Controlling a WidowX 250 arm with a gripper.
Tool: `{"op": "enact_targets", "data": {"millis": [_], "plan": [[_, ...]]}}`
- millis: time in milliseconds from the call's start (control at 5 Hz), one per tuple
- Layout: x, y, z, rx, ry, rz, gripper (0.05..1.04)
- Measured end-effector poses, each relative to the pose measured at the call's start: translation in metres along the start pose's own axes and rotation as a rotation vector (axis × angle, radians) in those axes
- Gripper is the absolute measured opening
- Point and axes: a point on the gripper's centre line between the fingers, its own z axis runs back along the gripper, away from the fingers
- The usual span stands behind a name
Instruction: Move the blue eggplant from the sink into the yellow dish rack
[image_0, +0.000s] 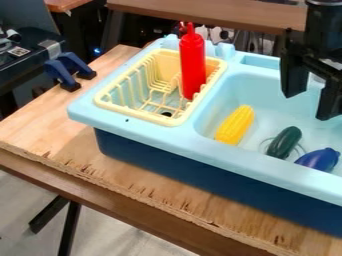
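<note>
Yellow, dark green and purple mark the three toy vegetables that are laid in the pale blue basin (264, 116) of a toy sink (200, 150). Toward the rack side, the corn cob (235, 125) is seen as a bright yellow, elongated form with rounded ends; its surface is patterned with rows of kernels, and it is tilted along the basin's side. Near the middle of the three, the cucumber (284, 142) is shown as a smooth, dark green body, softly highlighted and blunt-ended, with a thin curved outline visible about it. Just beside it, near the front wall, the eggplant (318, 159) is distinguished by glossy purple-blue skin, a plump body and a small pointed tip. The black hand (308, 106) is suspended over the basin at the upper right; it is released, its two fingers being held wide apart, and the vegetables are situated below it in the view. At the sink's other end, a cream-yellow wire rack (133, 113) is set, within which a red squeeze bottle (193, 67) is stood upright. The sink's dark blue lower body is supported by a wooden worktop (133, 175), whose front edge is roughly splintered.
</note>
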Motion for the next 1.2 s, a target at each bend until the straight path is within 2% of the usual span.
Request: {"op": "enact_targets", "data": {"millis": [200,400,600,800,1000,1200], "plan": [[-0.002,0.000,-0.017,-0.010,0.042,-0.001,1.005],[0.009,0.004,-0.029,0.017,-0.028,-0.034,1.005],[0.016,0.010,-0.043,0.052,-0.026,-0.036,1.005],[0.031,0.012,-0.049,0.050,-0.025,-0.044,1.005],[0.040,0.013,-0.056,0.035,0.013,-0.036,1.005],[0.045,0.011,-0.056,0.015,0.011,-0.026,1.005]]}}
